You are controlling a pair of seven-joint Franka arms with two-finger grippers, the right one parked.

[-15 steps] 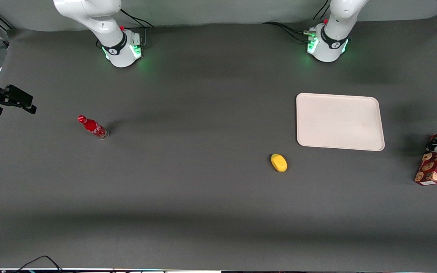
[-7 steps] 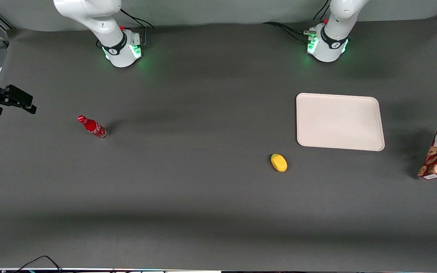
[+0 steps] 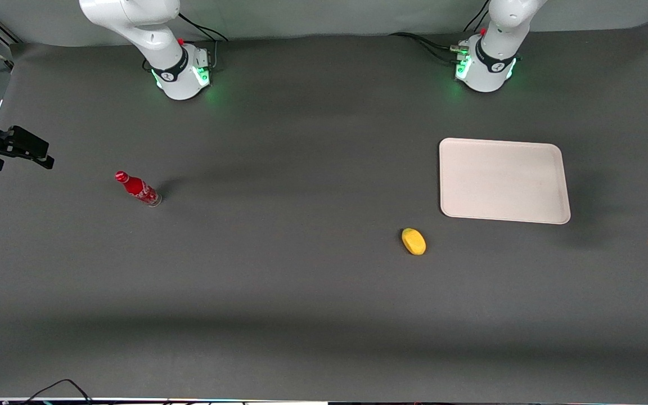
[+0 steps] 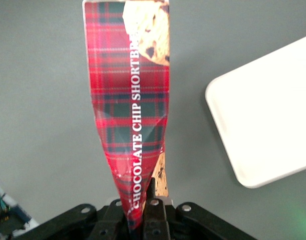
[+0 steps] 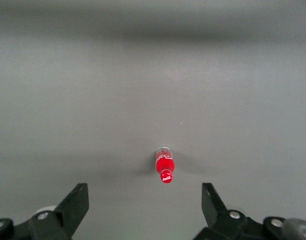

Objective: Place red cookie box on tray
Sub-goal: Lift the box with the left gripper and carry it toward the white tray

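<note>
One step was done: the box (image 4: 130, 107) was clamped at one end by the gripper (image 4: 141, 210) and held off the table (image 3: 301, 292), at the working arm's edge. Left to do, as judged: carry to the tray (image 3: 504, 180), lower, release. The tray was bare, near the working arm's end. Counted: one box, one tray, one red bottle (image 3: 137, 188), one yellow object (image 3: 413, 241).

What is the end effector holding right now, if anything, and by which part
The end effector is shut on the red cookie box, pinching one narrow end so the box hangs clear of the table, beside the tray and not yet over it.
</note>
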